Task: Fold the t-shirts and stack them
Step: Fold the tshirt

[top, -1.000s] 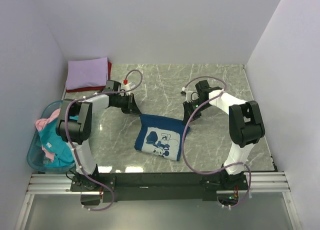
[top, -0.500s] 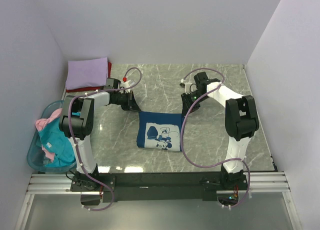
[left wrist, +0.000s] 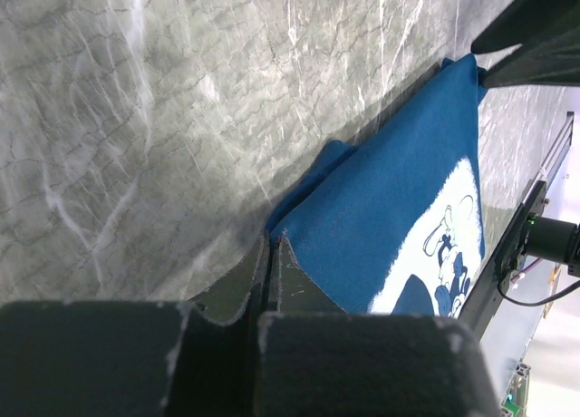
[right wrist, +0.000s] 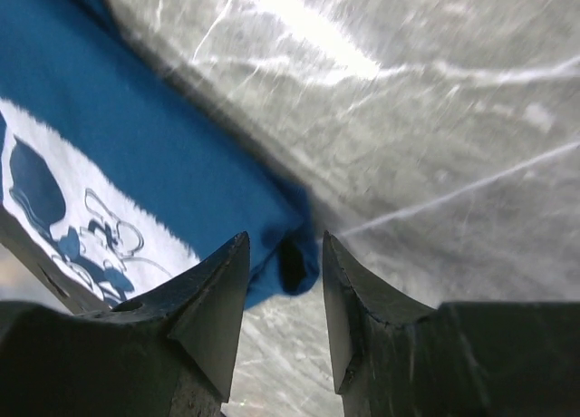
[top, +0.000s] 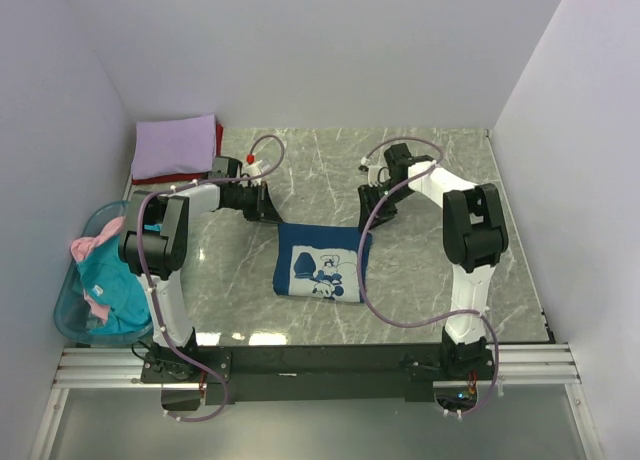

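A dark blue t-shirt (top: 320,260) with a white cartoon print lies folded on the marble table (top: 430,170). My left gripper (top: 270,214) is at its far left corner, its jaws pressed together on the blue edge (left wrist: 399,208) where my fingertips meet (left wrist: 270,240). My right gripper (top: 372,218) is at the far right corner. It stands open (right wrist: 285,245), with the folded corner of the shirt (right wrist: 136,136) lying loose between the two fingers. A lavender t-shirt (top: 175,145) is folded on a red one (top: 218,140) at the back left.
A translucent blue basket (top: 70,315) at the left edge holds a teal t-shirt (top: 115,285) and a pink one (top: 90,245). White walls close the table in at the back and both sides. Purple cables loop off both arms.
My right gripper has opened and let go of the shirt's right corner. The shirt has been drawn back and squared up; the left gripper stayed shut on its corner.
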Robot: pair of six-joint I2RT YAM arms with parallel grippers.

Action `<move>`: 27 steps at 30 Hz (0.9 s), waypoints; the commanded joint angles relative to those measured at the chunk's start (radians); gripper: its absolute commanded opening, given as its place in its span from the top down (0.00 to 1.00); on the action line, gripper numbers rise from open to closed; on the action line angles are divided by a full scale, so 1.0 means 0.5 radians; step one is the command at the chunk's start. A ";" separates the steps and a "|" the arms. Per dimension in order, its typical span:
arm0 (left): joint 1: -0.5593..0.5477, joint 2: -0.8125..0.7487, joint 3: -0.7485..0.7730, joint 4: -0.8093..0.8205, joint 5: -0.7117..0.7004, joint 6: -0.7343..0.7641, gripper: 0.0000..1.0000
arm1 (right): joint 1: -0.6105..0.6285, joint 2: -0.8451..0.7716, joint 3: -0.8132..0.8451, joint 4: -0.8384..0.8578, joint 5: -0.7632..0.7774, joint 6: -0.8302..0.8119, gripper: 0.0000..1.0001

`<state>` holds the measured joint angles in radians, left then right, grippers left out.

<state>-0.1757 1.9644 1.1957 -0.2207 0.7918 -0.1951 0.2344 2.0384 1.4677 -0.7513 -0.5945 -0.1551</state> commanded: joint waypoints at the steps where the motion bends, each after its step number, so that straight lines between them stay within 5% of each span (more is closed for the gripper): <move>1: -0.017 0.026 0.081 0.061 0.043 0.047 0.99 | -0.012 0.059 0.105 0.045 -0.032 0.059 0.55; 10: -0.020 0.044 0.106 0.073 0.061 0.022 0.99 | -0.012 0.160 0.188 -0.007 -0.194 0.086 0.59; 18: -0.020 0.023 0.103 0.061 0.046 0.034 0.99 | -0.012 -0.039 0.136 -0.031 -0.238 0.065 1.00; 27: -0.020 -0.026 0.078 0.089 -0.059 0.068 0.99 | -0.073 -0.466 -0.030 -0.090 -0.084 -0.021 1.00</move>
<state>-0.1833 1.9808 1.2121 -0.2054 0.7841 -0.1932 0.2302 1.9190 1.4841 -0.7788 -0.6765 -0.1314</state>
